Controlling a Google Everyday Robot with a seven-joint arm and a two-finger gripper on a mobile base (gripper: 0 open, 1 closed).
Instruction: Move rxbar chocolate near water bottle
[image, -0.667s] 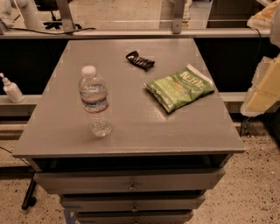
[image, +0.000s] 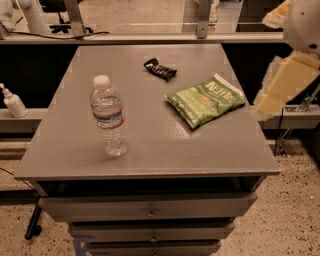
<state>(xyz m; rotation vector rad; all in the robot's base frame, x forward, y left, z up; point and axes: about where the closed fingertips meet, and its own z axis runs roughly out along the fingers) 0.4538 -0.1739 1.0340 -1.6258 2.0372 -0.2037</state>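
Water bottle (image: 107, 116) stands near the counter's (image: 150, 155) front left corner, the hand (image: 286, 82) hangs past the right edge, open or closed I cannot tell, and the rxbar chocolate (image: 160, 69) lies flat near the back edge.

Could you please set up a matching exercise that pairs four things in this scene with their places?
Things:
1. rxbar chocolate
2. water bottle
3. green chip bag
4. white pump bottle

Places:
A. upright, front left of the table
B. on the ledge left of the table
C. flat, far middle of the table
D. flat, right side of the table

Pairs: 1-C, 2-A, 3-D, 4-B.

The gripper is in view. Its fingers show, past the table's right edge.
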